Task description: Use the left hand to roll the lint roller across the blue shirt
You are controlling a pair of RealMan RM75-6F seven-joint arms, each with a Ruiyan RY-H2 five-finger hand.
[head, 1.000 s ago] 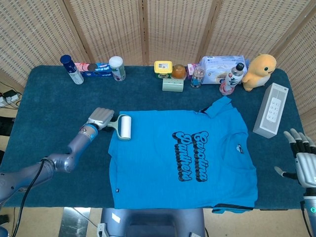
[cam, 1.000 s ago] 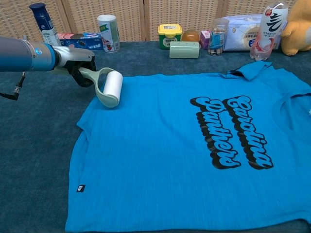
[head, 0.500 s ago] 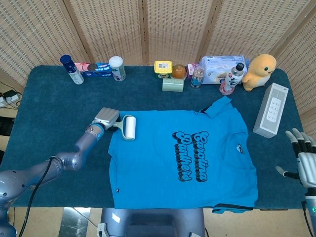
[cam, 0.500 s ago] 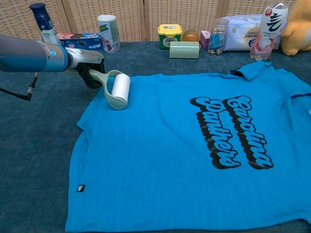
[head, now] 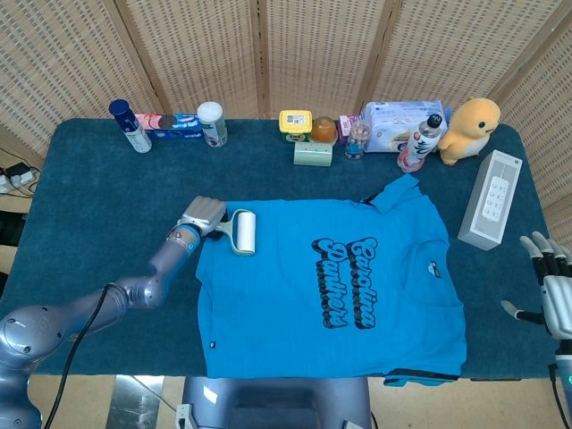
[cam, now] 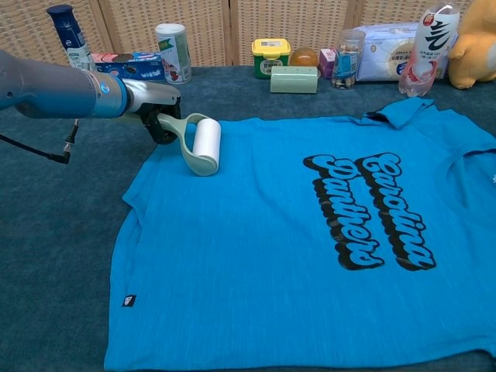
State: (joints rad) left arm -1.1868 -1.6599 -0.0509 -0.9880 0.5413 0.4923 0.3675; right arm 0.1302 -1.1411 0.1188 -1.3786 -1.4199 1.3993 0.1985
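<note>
A blue shirt [head: 331, 286] [cam: 294, 248] with a black printed logo lies flat in the middle of the table. My left hand [head: 202, 217] [cam: 155, 108] grips the pale green handle of a lint roller [head: 242, 232] [cam: 204, 144]. Its white roll rests on the shirt's upper left corner, near the hem. My right hand [head: 552, 290] hangs at the table's right edge, fingers spread and holding nothing, far from the shirt; the chest view does not show it.
Along the back edge stand a blue spray can [head: 130, 125], a white canister [head: 212, 122], a yellow tub [head: 296, 122], a green box [head: 313, 154], a wipes pack [head: 398, 121], a bottle [head: 420, 141] and an orange plush toy [head: 470, 130]. A white box [head: 491, 198] lies at right.
My left hand has pushed the lint roller to the right, from the shirt's left edge further onto the fabric. The right hand has barely moved.
</note>
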